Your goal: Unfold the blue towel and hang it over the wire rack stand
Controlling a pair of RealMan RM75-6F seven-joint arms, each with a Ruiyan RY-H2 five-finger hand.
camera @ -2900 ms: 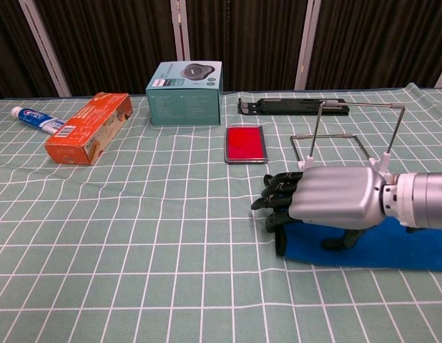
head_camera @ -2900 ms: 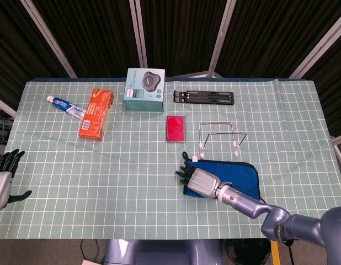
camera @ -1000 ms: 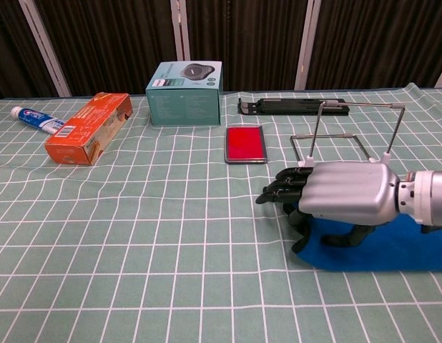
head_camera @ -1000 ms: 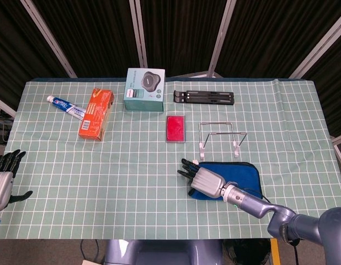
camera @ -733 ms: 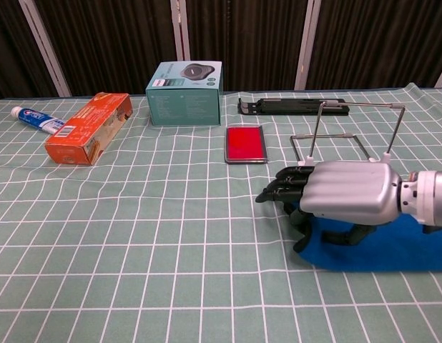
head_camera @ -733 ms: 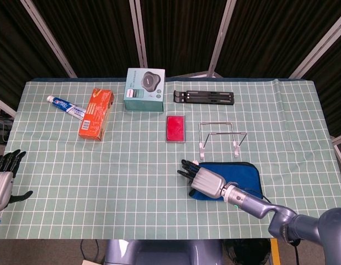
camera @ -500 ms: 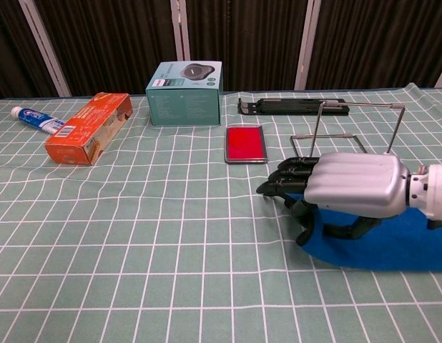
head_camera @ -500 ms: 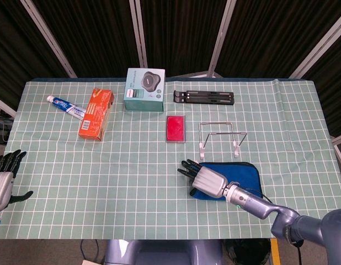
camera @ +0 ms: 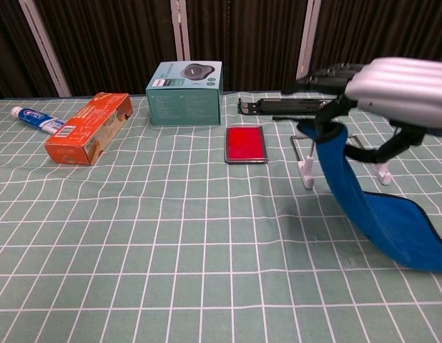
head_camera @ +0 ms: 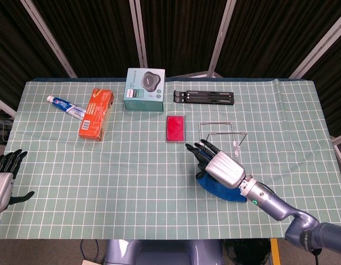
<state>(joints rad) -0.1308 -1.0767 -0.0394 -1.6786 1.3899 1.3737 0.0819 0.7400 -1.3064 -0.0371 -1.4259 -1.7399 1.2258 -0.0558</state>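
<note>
Lifting blue towel [camera: 364,200]: right hand [camera: 393,86] fingers [camera: 328,77] grip edge; labels unreadable.

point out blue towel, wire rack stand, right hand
blue towel [camera: 393,221], chest view: the hanging cloth's lower part.
wire rack stand [head_camera: 216,123], head view: its top bar.
right hand [head_camera: 221,167], head view: the silver back of the hand, which holds the towel's corner up.

A table covered in a green grid-patterned cloth [head_camera: 132,171]. Along its far side lie a toothpaste tube [head_camera: 65,106], an orange carton [head_camera: 96,114], a teal box [head_camera: 144,90] and a black folding stand [head_camera: 203,97]. Nearer sit a red case [head_camera: 175,128], a wire rack [head_camera: 221,134] and the trailing end of a blue towel [camera: 410,236]
</note>
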